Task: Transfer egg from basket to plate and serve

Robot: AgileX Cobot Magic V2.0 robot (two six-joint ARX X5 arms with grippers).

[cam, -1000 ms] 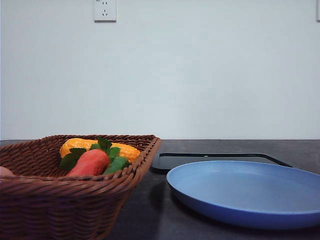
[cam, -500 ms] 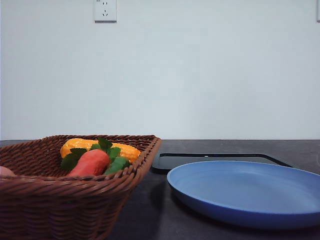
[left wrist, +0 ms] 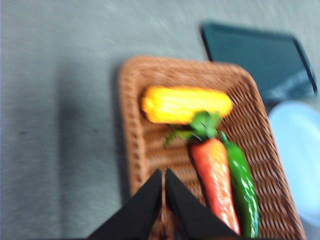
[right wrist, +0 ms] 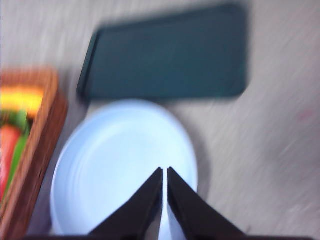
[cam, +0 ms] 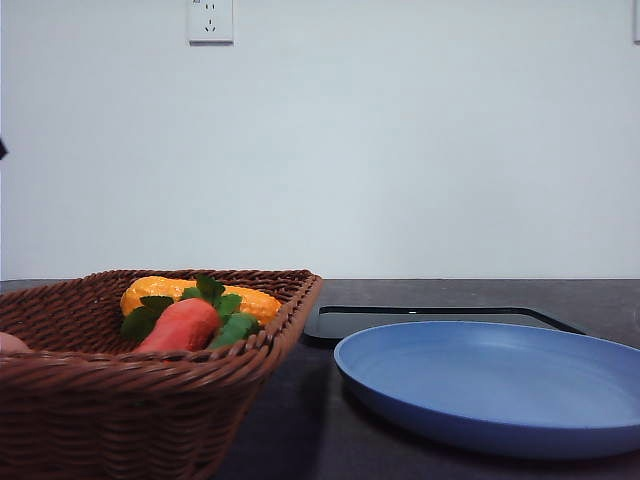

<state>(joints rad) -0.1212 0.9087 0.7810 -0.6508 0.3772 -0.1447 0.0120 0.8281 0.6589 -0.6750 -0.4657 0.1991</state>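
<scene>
The brown wicker basket (cam: 150, 368) stands at the front left of the table. At its left end a sliver of the light reddish-brown egg (cam: 8, 343) peeks over the rim. The blue plate (cam: 490, 385) lies to the basket's right. In the left wrist view my left gripper (left wrist: 164, 172) is shut and empty, hovering above the basket (left wrist: 135, 125) near its edge. In the right wrist view my right gripper (right wrist: 165, 171) is shut and empty above the plate (right wrist: 120, 160); that view is blurred.
A yellow corn cob (left wrist: 185, 104), an orange-red carrot (left wrist: 215, 180) and a green pepper (left wrist: 242, 185) lie in the basket. A flat black tray (cam: 420, 318) sits behind the plate. A socket (cam: 210, 20) is on the white wall.
A small dark shape has come in at the left edge of the front view. Basket, plate and tray have not moved.
</scene>
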